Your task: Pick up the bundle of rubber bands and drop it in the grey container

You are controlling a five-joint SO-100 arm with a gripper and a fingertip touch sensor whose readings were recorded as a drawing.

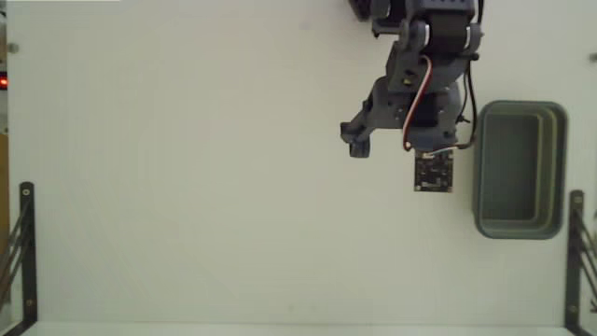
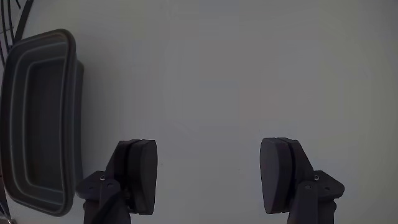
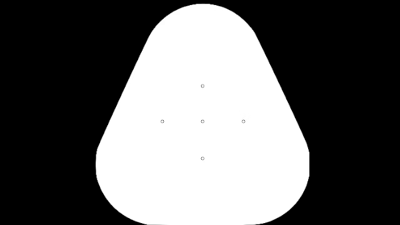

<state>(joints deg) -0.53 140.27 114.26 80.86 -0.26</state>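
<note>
Two dark fingers [image 2: 138, 177] fill the bottom of the wrist view, spread wide with nothing but bare desk [image 2: 249, 74] between them, so the hand [image 2: 208, 177] is released and empty. At the left edge of that view lies the grey container [image 2: 15, 124], and its inside looks empty.

From the fixed view, the arm [image 1: 420, 75] reaches down from the top edge and hangs just left of the grey container [image 1: 480, 168], with a small dark circuit board [image 1: 433, 172] on wires below it. The bundle of rubber bands shows in neither view; it may lie under the arm, but I cannot tell.

Judging from its kind, the bundle should be very light, soft and springy, lying low against the desk. A grip across the middle of the clump, fingers pressed down close to the surface, seems safest, since a single loop could slip out.
</note>
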